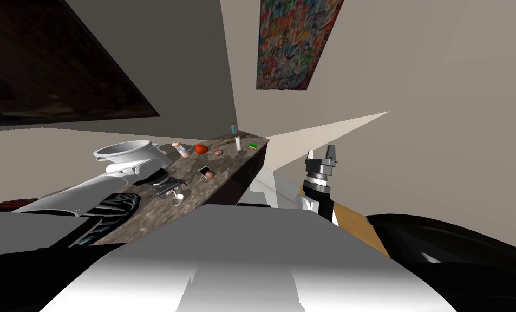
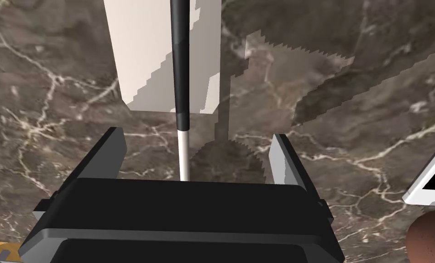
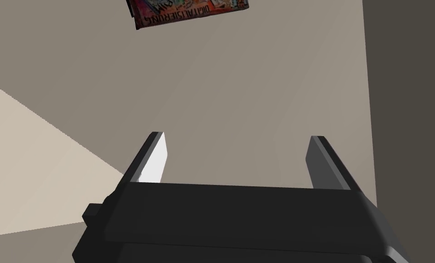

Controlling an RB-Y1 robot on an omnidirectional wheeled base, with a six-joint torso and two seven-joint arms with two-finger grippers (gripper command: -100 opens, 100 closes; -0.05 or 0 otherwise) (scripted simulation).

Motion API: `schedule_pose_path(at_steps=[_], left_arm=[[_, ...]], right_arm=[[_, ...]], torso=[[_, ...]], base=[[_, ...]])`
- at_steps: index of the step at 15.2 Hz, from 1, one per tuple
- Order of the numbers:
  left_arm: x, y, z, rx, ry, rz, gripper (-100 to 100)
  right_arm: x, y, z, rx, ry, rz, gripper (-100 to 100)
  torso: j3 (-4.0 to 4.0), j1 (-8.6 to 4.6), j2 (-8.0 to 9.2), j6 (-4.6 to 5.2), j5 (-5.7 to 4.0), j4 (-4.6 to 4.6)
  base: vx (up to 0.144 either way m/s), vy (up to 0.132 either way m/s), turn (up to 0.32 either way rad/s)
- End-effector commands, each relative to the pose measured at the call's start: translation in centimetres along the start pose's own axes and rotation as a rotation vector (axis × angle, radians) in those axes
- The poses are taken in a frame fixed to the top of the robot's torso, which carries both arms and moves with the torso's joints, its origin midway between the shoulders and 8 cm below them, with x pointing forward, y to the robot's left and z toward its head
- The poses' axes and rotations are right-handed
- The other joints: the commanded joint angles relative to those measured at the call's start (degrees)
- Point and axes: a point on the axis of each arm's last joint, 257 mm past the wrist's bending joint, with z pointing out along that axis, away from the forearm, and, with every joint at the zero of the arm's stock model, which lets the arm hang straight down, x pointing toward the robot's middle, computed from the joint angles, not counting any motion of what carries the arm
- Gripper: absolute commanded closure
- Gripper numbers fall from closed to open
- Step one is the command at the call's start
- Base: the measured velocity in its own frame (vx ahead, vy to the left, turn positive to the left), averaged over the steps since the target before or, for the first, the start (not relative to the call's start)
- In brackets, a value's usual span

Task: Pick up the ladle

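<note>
ok so your left gripper [image 2: 197, 137] is hanging right over the ladle [image 2: 180, 82], which is lying flat on the dark veined marble counter [image 2: 348, 114], so that's the arm that's nearer by a mile. its fingers are standing wide apart with nothing in them. the key bit: the ladle's long thin stem is running straight out from under the gripper's body, in line with the fingers' flat faces, so a squeeze would be going across the stem, not along it. it's sitting off-centre though, nearer one finger than the other, and touching neither as far as i'm seeing. the stem is a skinny rod, white near the gripper and turning black further out, where it's crossing a pale flat rectangle i can't put a name to. i'm guessing a rod that thin is going to slip if the blades aren't getting low enough, and i can't tell how high the tips are sitting above it. a white-edged phone [image 2: 433, 182] is lying just off to the side. your right gripper [image 3: 237, 137] is idling well away from the counter, fingers spread wide too, holding nothing.
</note>
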Motion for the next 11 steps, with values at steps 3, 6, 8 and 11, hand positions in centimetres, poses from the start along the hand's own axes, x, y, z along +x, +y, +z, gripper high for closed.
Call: schedule_pose_path(at_steps=[3,6,8,11], left_arm=[[-0.2,-0.1,0.7,-0.003,0.000,-0.003,100],[-0.2,-0.2,0.7,-0.001,0.001,-0.004,100],[0.4,0.0,-0.5,0.000,0.004,0.001,100],[0.5,0.1,-0.7,-0.002,0.009,0.001,100]], right_arm=[[0.0,0.0,0.0,0.000,0.000,0.000,0],[0.0,0.0,0.0,0.000,0.000,0.000,0],[0.0,0.0,0.0,0.000,0.000,0.000,0],[0.0,0.0,0.0,0.000,0.000,0.000,0]], torso=[[0.02,0.03,0.02,-0.01,0.00,0.01],[-0.01,-0.09,-0.03,0.08,0.02,0.00],[-0.08,-0.09,-0.09,0.08,0.03,-0.08],[-0.14,-0.27,-0.18,0.10,-0.03,-0.12]], base=[[-0.006,0.033,-0.014],[-0.001,0.004,0.008],[-0.002,-0.011,0.016],[0.005,-0.037,0.024]])
